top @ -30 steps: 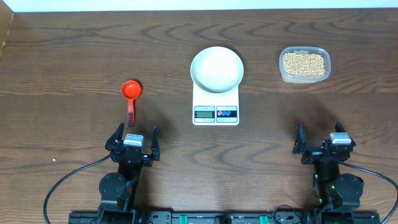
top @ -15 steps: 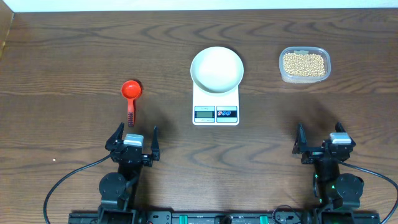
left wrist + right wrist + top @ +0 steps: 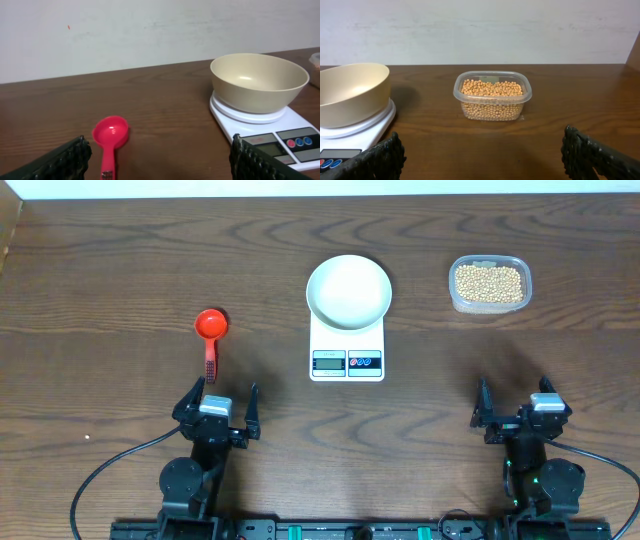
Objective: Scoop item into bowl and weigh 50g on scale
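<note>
Two black arms point(image 3: 190, 475), ribbed black fingers point(image 3: 60, 162), looping black cables point(image 3: 100, 470).

The worktop point(image 3: 120, 270) is dark wood, bold-grained with a soft sheen. The bowl point(image 3: 348, 290) looks smooth and glossy, the scale point(image 3: 330, 342) smooth white plastic, the scoop point(image 3: 210, 326) shiny red plastic. The tub point(image 3: 492, 103) is clear plastic; its beans point(image 3: 488, 283) look matt.

Open dark wooden tabletop point(image 3: 120, 280) separates three obstacles: a small red plastic scoop point(image 3: 210, 327), a white rectangular digital scale point(image 3: 347, 340) carrying a round white bowl point(image 3: 348, 290), and a clear plastic tub point(image 3: 490, 309) of tan beans point(image 3: 489, 282)
</note>
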Robot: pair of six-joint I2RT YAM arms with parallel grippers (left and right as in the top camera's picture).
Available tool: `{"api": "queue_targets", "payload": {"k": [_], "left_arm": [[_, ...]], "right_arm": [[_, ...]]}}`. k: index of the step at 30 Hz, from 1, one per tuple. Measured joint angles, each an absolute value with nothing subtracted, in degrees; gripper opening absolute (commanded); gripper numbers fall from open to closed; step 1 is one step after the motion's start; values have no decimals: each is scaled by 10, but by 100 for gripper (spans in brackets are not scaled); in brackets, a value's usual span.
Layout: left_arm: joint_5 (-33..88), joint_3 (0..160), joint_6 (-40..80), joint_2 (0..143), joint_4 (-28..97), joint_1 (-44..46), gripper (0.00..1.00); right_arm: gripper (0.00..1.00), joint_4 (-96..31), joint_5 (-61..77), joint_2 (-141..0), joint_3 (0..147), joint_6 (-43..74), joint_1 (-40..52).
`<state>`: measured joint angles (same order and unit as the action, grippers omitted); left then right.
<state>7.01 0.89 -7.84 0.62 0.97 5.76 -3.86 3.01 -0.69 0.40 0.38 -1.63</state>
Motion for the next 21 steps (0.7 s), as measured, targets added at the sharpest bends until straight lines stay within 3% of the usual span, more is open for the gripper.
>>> {"api": "queue_targets", "payload": {"k": [9,21], "left_arm": [[88,39,-45,34,41,58,91],[113,179,-34,189,51,58,91]], "right_arm": [[99,-39,30,-7,4,4,-16],[99,-39,30,-7,4,4,-16]]}}
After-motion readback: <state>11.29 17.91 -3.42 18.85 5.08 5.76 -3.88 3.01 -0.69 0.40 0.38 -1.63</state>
